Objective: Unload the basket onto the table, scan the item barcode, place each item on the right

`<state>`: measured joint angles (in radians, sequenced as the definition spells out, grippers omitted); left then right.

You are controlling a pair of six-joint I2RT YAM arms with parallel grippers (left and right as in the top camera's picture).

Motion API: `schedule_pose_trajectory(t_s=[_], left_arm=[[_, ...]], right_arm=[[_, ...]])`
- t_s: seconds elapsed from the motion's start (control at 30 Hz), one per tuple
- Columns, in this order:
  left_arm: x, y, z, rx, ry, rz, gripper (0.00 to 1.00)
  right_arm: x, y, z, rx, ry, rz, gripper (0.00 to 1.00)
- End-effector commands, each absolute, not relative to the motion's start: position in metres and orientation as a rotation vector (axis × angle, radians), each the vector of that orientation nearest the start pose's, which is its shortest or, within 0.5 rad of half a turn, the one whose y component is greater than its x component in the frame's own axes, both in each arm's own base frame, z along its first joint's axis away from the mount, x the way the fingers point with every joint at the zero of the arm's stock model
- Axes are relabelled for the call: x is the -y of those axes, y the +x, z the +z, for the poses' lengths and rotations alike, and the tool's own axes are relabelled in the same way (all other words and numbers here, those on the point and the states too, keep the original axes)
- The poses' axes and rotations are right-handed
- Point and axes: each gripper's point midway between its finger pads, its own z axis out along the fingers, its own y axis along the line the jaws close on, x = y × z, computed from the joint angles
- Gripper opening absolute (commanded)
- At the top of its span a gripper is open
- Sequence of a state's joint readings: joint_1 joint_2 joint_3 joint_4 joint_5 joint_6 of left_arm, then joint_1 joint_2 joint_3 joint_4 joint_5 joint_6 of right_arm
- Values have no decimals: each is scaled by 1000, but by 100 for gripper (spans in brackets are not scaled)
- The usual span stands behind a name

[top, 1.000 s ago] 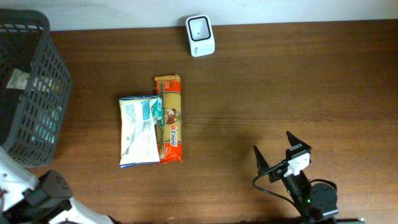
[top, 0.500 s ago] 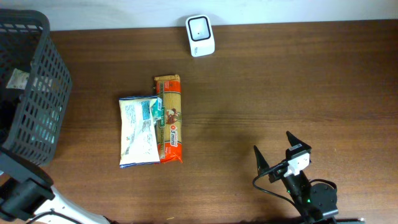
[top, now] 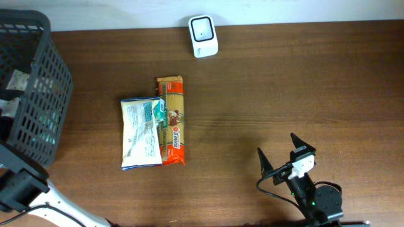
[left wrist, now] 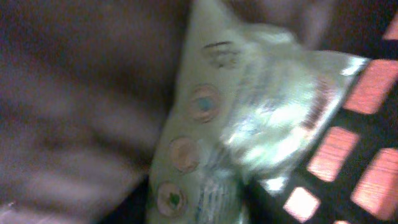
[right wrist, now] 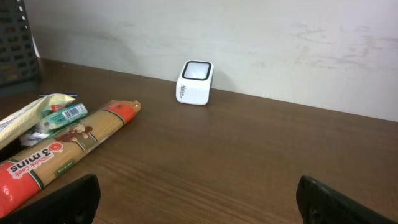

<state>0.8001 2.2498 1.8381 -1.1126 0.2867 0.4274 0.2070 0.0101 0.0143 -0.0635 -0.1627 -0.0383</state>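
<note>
In the left wrist view the left gripper's own fingers cannot be made out through the blur, so I cannot tell whether its jaws are spread or already pinching. Filling that view right in front of them is a silvery-green packet [left wrist: 249,124]. Its long axis runs from the top centre of the frame down toward the lower middle, and the black mesh of the basket [left wrist: 348,155] crosses the lower right corner.

In the overhead view the left arm [top: 25,189] rises from the lower left corner into that basket at the left edge. The packet appears to be the item this arm is going for. Any grip would have to close across the packet's narrow width, not along its length.

The right gripper [top: 276,143] sits at the lower right of the overhead frame, jaws spread wide and holding nothing. It is well apart from the basket, so the left arm is clearly the nearer one.

The scanner [top: 203,36] stands at the top centre, against the far edge of the table [top: 284,82]. Between basket and scanner lie a spaghetti pack [top: 172,120] and a white bag [top: 141,132], touching side by side, their long axes pointing up the frame.
</note>
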Motion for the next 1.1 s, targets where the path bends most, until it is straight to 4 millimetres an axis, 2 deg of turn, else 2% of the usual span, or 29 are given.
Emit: schedule_pose_trajectory(t_s=[0.0, 0.03, 0.1, 0.13, 0.17, 0.2, 0.23, 0.27, 0.3, 0.33, 0.37, 0.43, 0.47, 0.53, 0.57, 0.6, 0.63, 0.7, 0.77, 0.8, 0.83, 0.9, 0.93, 0.97, 1.07], left_arm=[[-291, 329, -6, -2991, -546, -269, 0], [-294, 332, -1, -2979, -582, -261, 0], [-304, 342, 29, -2935, -663, -231, 0], [-313, 352, 60, -2880, -717, -188, 0], [-323, 364, 113, -2786, -757, -119, 0], [-323, 372, 154, -2715, -749, -80, 0], [-314, 380, 213, -2604, -703, -52, 0], [-305, 381, 249, -2543, -679, -23, 0], [-288, 379, 290, -2485, -624, 16, 0], [-256, 373, 337, -2418, -546, 50, 0], [-234, 369, 360, -2388, -490, 61, 0], [-165, 358, 399, -2354, -321, 36, 0], [-146, 357, 402, -2366, -274, 17, 0], [-90, 360, 390, -2452, -129, -78, 0], [-69, 365, 380, -2489, -76, -122, 0], [-34, 372, 357, -2568, 29, -181, 0], [-21, 374, 345, -2606, 69, -199, 0], [15, 382, 298, -2719, 146, -271, 0], [52, 387, 234, -2828, 218, -330, 0], [62, 388, 216, -2848, 226, -342, 0], [83, 389, 173, -2873, 276, -357, 0], [93, 393, 147, -2859, 296, -362, 0], [103, 396, 125, -2844, 279, -373, 0], [107, 396, 115, -2844, 264, -379, 0], [123, 382, 85, -2867, 300, -392, 2]], right_arm=[[-80, 232, 160, -1603, -338, 266, 99], [-80, 232, 160, -1603, -338, 266, 99], [-80, 232, 160, -1604, -338, 265, 99], [-80, 232, 160, -1603, -338, 266, 99], [-80, 232, 160, -1603, -338, 265, 99], [-80, 232, 160, -1603, -338, 265, 99], [-80, 232, 160, -1603, -338, 265, 99], [-80, 232, 160, -1604, -338, 266, 99], [-80, 232, 160, -1603, -338, 266, 99], [-80, 232, 160, -1603, -338, 265, 99], [-80, 232, 160, -1603, -338, 265, 99], [-80, 232, 160, -1604, -338, 266, 99], [-80, 232, 160, -1603, -338, 265, 99], [-80, 232, 160, -1603, -338, 266, 99], [-80, 232, 160, -1603, -338, 265, 99], [-80, 232, 160, -1604, -338, 266, 99], [-80, 232, 160, -1604, -338, 266, 99], [-80, 232, 160, -1603, -338, 265, 99], [-80, 232, 160, -1603, -338, 265, 99], [-80, 232, 160, -1603, -338, 265, 99], [-80, 232, 160, -1603, -338, 265, 99], [-80, 232, 160, -1603, -338, 266, 99], [-80, 232, 160, -1603, -338, 266, 99], [-80, 232, 160, -1603, -338, 265, 99], [-80, 232, 160, -1603, -338, 266, 99]])
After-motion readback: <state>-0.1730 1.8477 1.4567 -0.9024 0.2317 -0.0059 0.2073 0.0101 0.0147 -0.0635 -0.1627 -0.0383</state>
